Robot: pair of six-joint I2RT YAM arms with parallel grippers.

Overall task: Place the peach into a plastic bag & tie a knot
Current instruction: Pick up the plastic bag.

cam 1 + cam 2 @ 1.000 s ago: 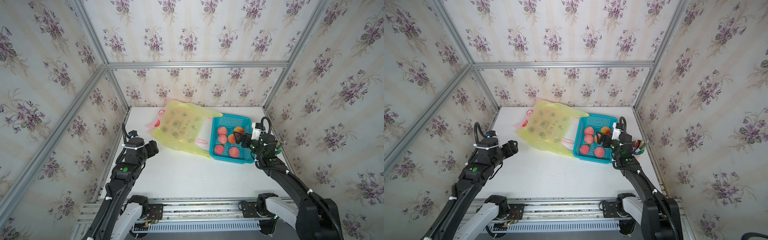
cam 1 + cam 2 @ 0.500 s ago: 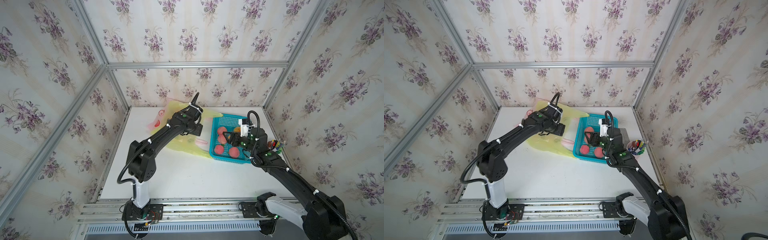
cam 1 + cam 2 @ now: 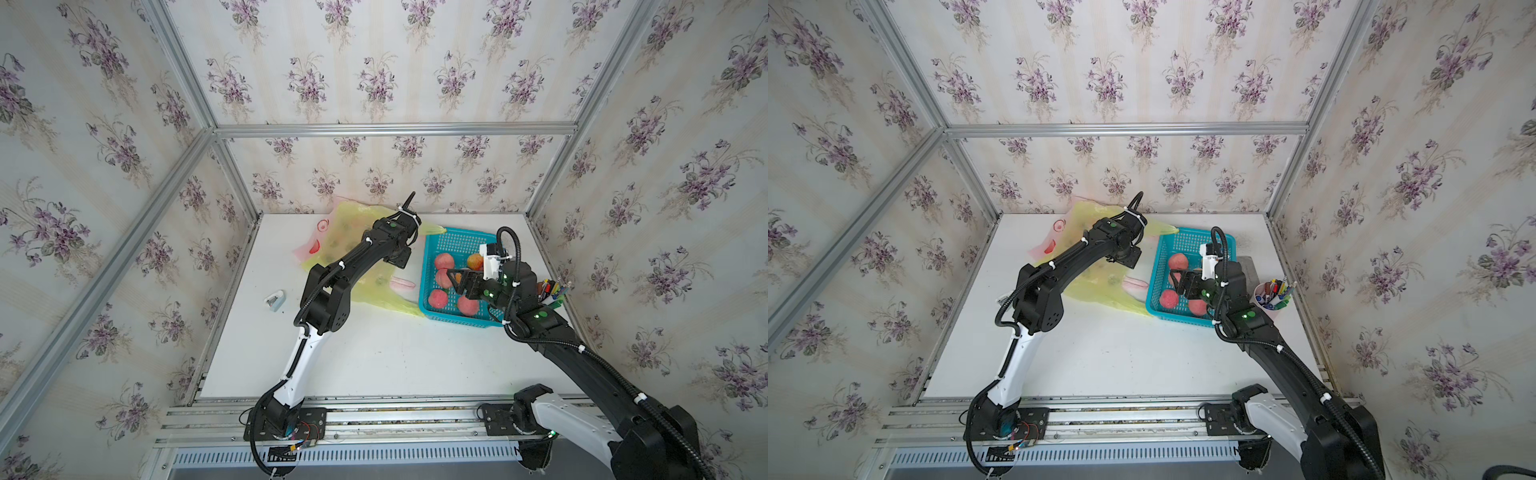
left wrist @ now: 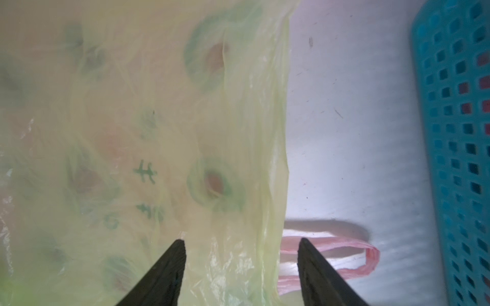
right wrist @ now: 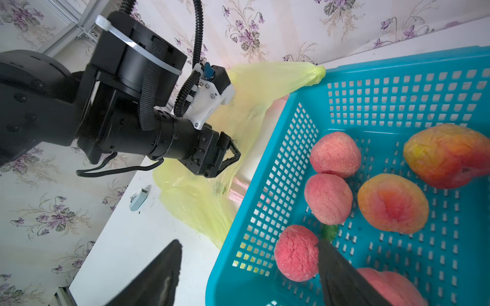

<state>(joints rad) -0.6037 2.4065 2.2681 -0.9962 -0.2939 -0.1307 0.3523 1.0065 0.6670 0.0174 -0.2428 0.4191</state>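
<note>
**Both arms reaching over the white tabletop [image 3: 374,353].**

My left gripper [image 4: 241,241] is open. Its two black fingers [image 4: 169,273] stand well apart with nothing between them. It hangs just above the yellow translucent plastic bag [image 4: 132,132], which is printed with green-and-red motifs. No fingertip touches the film. One finger is over the bag. Its partner is over the pink plastic handle loop [image 4: 344,254], which lies flat on the tabletop at the bag's edge.

My right gripper [image 5: 248,241] is likewise open and empty. Its fingers are high above the inside of the blue perforated plastic basket [image 5: 397,92] on the bag's side. Both fingers are over the basket. They are well above the peaches.

Six peaches show in the right wrist view, all lying in the basket. Four are pink-red and two are more orange-yellow [image 5: 448,155].

The basket stands just beside the bag, on my right of it. A pointed corner of the bag [image 5: 318,72] rests against the basket's far rim. The bag itself lies spread on the tabletop near the back wall.

A small white-and-blue object [image 3: 275,300] lies on the tabletop on my left of the bag, well apart from it. A pink cup of pens [image 3: 1273,295] stands near the basket's right side.
</note>
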